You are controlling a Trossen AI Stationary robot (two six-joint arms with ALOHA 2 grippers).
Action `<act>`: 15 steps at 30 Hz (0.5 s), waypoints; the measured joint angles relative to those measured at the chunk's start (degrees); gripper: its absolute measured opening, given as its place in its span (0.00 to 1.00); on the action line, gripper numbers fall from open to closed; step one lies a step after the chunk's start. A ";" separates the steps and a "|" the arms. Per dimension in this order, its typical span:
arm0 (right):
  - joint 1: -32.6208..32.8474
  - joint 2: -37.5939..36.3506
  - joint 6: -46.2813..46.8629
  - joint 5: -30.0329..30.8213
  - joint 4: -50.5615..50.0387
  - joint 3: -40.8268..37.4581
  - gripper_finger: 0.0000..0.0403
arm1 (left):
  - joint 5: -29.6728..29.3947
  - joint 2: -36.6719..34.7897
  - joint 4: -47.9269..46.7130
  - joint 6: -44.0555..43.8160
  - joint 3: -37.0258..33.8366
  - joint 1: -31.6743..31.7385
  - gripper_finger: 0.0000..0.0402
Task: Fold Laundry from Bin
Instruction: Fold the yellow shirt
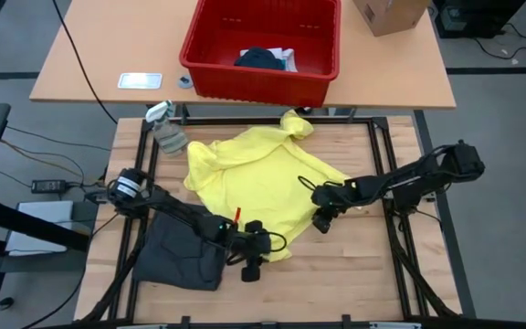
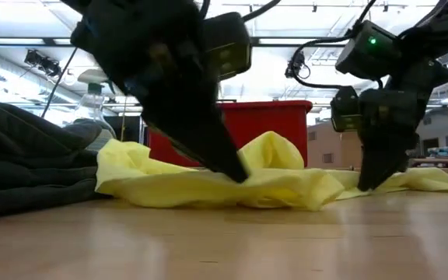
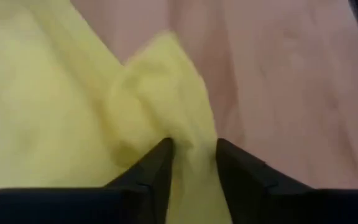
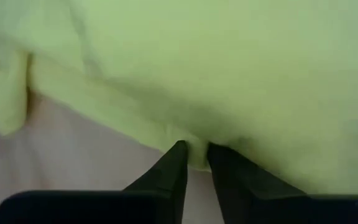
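A bright yellow garment (image 1: 254,178) lies spread and rumpled on the wooden table. My left gripper (image 1: 265,243) is at the garment's near edge, closing on a bunch of yellow cloth (image 3: 191,140). My right gripper (image 1: 321,219) is at its near right edge, part open at the hem (image 4: 194,152). A dark grey garment (image 1: 185,251) lies heaped at the near left. Beyond the table stands the red bin (image 1: 254,87), with a dark garment (image 1: 258,58) and a white one (image 1: 286,57) inside. My left gripper has a raised fold of the yellow garment (image 3: 190,134) between its two fingers, at the garment's near edge. The fingers slant down from the table's left (image 2: 236,167). The cloth around the fold lies slack on the table. My right gripper has the yellow garment's edge (image 4: 196,148) between its two fingertips, on the near right side. The fingers slant steeply down from the right (image 2: 373,179). The cloth lies on the table, slack.
A spray bottle stands at the table's far left corner. Black frame rails (image 1: 379,164) run along the table's sides. On the far table are a cardboard box (image 1: 386,14) and a flat white thing (image 1: 140,80). Bare wood shows at the near right.
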 joint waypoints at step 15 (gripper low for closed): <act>15.69 -16.20 6.03 -19.23 -26.93 -0.56 0.07 | 17.75 -4.77 -0.79 -1.20 8.09 -0.79 0.01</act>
